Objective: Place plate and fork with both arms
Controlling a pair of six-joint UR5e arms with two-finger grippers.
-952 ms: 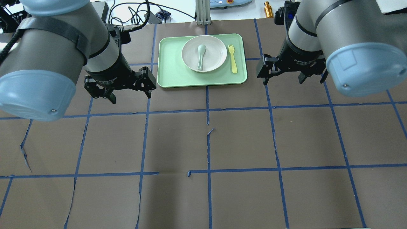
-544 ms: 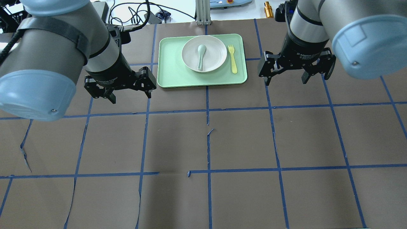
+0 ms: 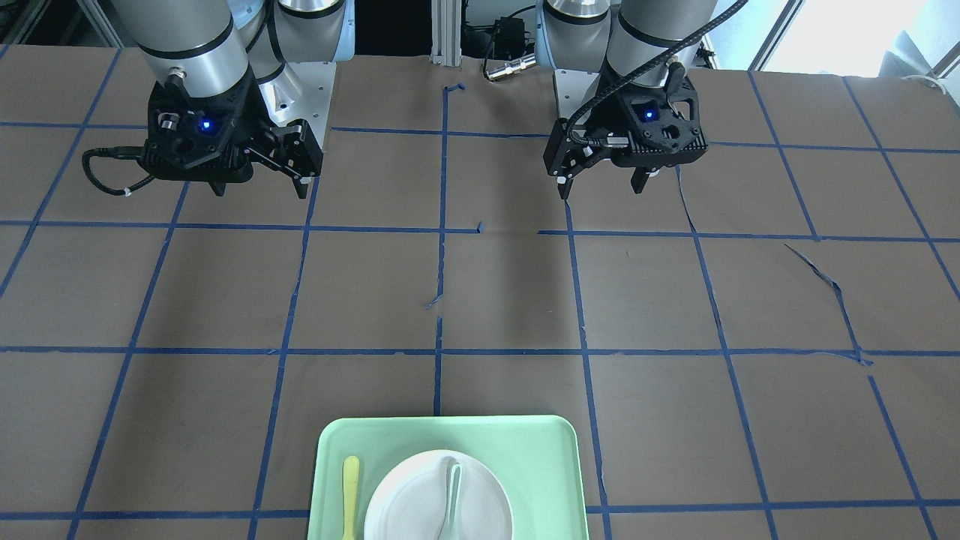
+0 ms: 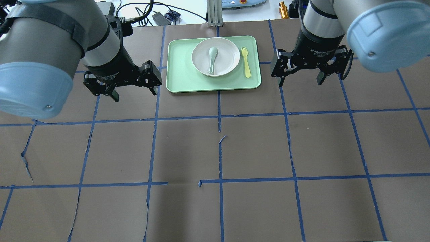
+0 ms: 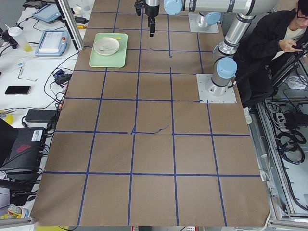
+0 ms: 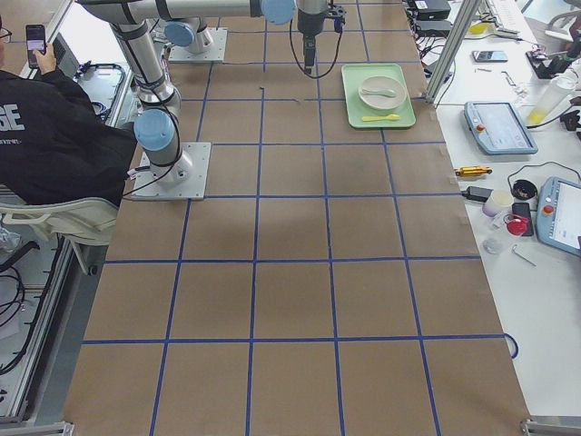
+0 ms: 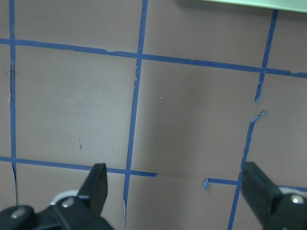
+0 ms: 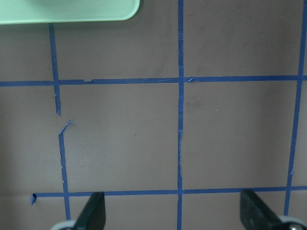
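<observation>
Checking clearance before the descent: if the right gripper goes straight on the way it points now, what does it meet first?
The right gripper points down, jaws open. It would likely meet the bare brown table first, just beside the green tray, not on it.

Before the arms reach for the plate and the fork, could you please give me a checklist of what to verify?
1. Left arm: jaws open, holding nothing: ok.
2. Right arm: jaws open, holding nothing: ok.
3. Fork lies flat on the tray, beside the plate, on the right arm's side: ok.
4. Plate carries nothing loose: not ok, a spoon lies in it.
5. Room for a jaw under the plate's rim: cannot tell.
</observation>
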